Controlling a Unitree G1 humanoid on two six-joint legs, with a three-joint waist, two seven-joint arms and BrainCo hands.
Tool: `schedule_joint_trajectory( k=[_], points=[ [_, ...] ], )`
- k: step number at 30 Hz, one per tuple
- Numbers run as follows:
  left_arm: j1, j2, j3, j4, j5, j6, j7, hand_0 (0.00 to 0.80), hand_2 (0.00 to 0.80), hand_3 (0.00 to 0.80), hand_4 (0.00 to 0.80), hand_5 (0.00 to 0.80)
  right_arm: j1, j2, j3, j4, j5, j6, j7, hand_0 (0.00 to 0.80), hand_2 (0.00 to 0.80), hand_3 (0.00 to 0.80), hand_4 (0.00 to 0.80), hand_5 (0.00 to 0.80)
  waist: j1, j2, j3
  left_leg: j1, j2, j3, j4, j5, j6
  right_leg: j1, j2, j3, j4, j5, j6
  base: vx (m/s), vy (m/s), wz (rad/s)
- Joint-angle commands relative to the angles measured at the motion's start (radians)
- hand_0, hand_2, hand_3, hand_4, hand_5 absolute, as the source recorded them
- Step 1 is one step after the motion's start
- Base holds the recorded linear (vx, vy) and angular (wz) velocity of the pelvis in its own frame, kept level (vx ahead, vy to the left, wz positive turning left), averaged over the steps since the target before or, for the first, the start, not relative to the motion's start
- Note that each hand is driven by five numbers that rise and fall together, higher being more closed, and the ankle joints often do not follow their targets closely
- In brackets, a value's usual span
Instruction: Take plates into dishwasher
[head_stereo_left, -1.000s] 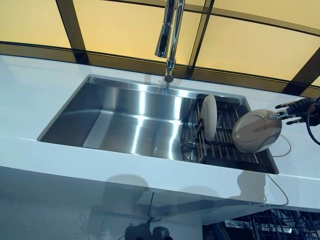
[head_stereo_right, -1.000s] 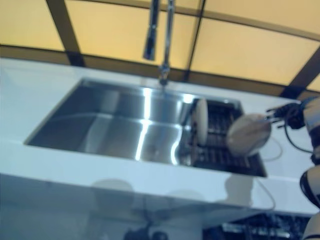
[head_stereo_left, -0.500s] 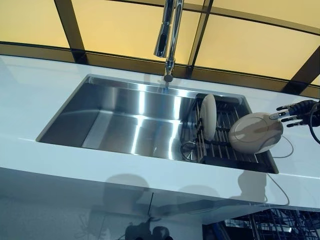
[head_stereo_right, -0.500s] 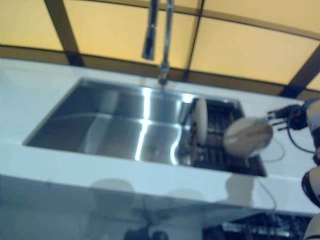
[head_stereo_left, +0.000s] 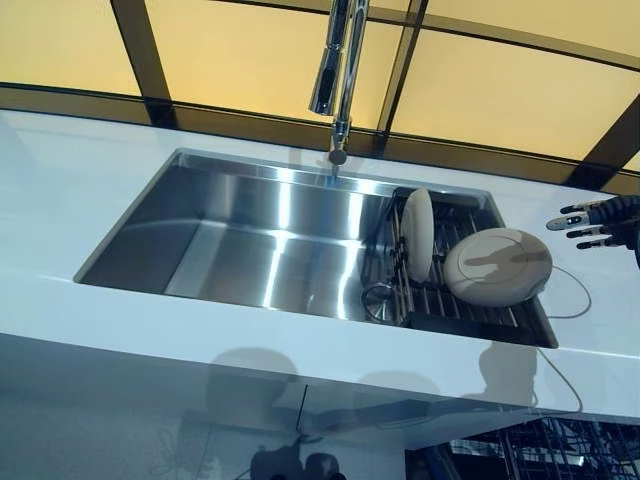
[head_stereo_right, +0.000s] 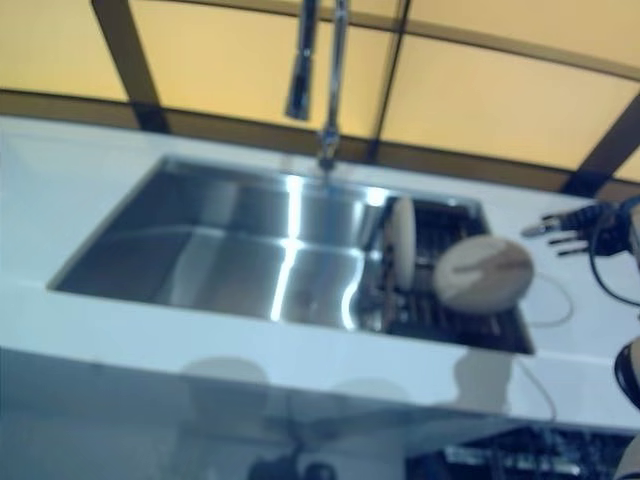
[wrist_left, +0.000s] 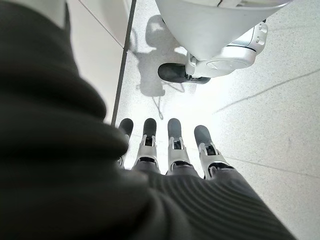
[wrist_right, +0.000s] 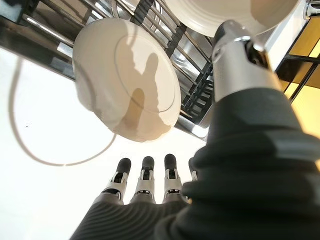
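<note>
Two cream plates in the rack (head_stereo_left: 470, 300) at the right end of the sink (head_stereo_left: 250, 240), which is set in the white table (head_stereo_left: 60, 190). The flat plate (head_stereo_left: 498, 267) lies tilted, face down, across the rack bars; the upright plate (head_stereo_left: 417, 233) stands on edge just beside it in the slots. Both look rigid, glazed and smooth, hence probably slippery, moderately heavy and breakable if dropped or knocked against the steel. The best hold on the flat plate is judged to be its raised rim on the side nearest the right robot hand (head_stereo_left: 590, 218), thumb above and fingers beneath; the upright one is best pinched at its top edge. That hand hovers over the table just right of the rack, fingers straight and spread, holding nothing, clear of the plate. The left robot hand (wrist_left: 165, 150) hangs over the floor, fingers extended, empty. The sink basin holds nothing besides the rack; a tap (head_stereo_left: 338, 70) stands behind it. Dishwasher wires (head_stereo_left: 540, 450) show below the table edge.
</note>
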Motion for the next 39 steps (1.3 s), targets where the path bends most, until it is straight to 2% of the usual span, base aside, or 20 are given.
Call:
schedule_joint_trajectory(
  k=[1,17,22,34,39],
  points=[
    [0.018,0.021,-0.016,0.031,0.0,-0.014,-0.008,0.0,0.0,0.0,0.0,0.0,-0.01,-0.054,0.006,-0.018,-0.027,0.007,0.019,0.0,0.0,0.0,0.0,0.0,-0.008,-0.019,-0.021,0.006,0.021,0.04,-0.004,-0.054,-0.035,0.027,-0.002,0.027,-0.001,-0.036,0.064,0.0,0.0,0.0],
    [0.008,0.022,-0.018,0.039,0.007,-0.02,-0.019,0.0,0.0,0.0,0.0,0.0,0.129,-0.001,-0.088,0.027,-0.022,0.013,0.074,0.0,0.0,0.0,0.0,0.0,-0.001,-0.006,-0.015,0.003,0.02,0.034,-0.004,-0.055,-0.031,0.026,-0.004,0.021,-0.001,-0.039,0.062,0.0,0.0,0.0],
    [0.003,0.025,-0.02,0.039,0.004,-0.017,-0.024,0.0,0.0,0.0,0.0,0.0,0.157,0.016,-0.124,0.052,0.033,0.002,0.061,0.0,0.0,0.0,0.0,0.0,0.002,0.002,-0.009,-0.001,0.019,0.031,-0.004,-0.054,-0.031,0.023,-0.004,0.018,-0.001,-0.04,0.061,0.0,0.0,0.0],
    [0.005,0.021,-0.021,0.037,-0.003,-0.027,-0.043,0.0,0.0,0.0,0.0,0.0,0.246,0.046,-0.252,0.031,0.247,0.028,-0.008,0.0,0.0,0.0,0.0,0.0,0.0,0.012,-0.002,-0.002,0.019,0.025,-0.004,-0.054,-0.031,0.024,-0.004,0.011,-0.001,-0.044,0.058,0.0,0.0,0.0],
    [0.01,0.018,-0.022,0.035,-0.003,-0.034,-0.044,0.0,0.0,0.0,0.0,0.0,0.275,0.049,-0.279,0.019,0.251,0.026,-0.025,0.0,0.0,0.0,0.0,0.0,-0.002,0.013,-0.003,0.001,0.019,0.026,-0.004,-0.056,-0.031,0.026,-0.004,0.01,-0.001,-0.045,0.058,0.0,0.0,0.0]
  ],
)
